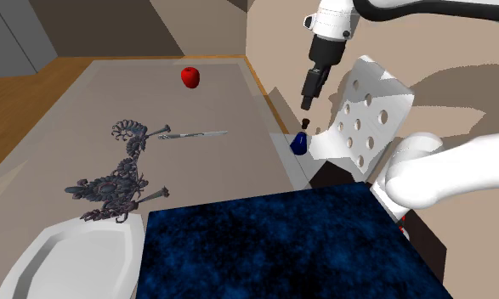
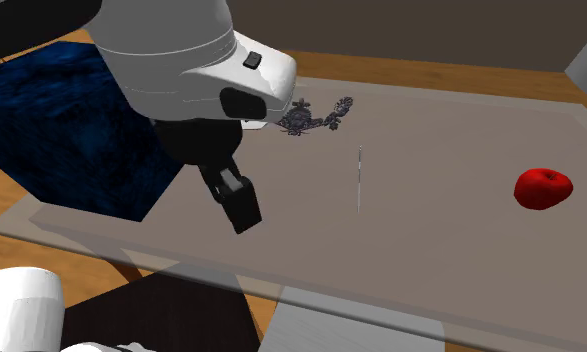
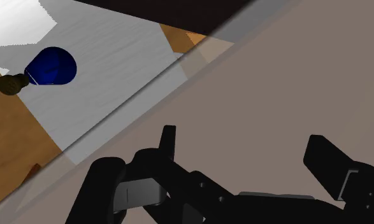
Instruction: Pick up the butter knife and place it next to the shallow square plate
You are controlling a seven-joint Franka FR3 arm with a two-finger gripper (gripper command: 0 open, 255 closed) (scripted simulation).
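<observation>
Butter knife [image 1: 192, 134] lies flat mid-counter, one end by a spiky dark ornament [image 1: 120, 180]. Pincer [image 1: 306, 106] spread, empty, near the counter edge. Fingers may skid off the thin blade or snag the ornament.

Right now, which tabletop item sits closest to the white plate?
The dark scrollwork piece: in the shoulder view one end reaches the rim of the plate. The butter knife lies beyond it, and the red apple is farthest.

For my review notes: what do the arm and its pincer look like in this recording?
The arm has smooth, rounded white links with dark joints. Its wrist is a bulky white housing bearing a small dark button. Below it is an all-black pincer with two blocky fingers.
</observation>
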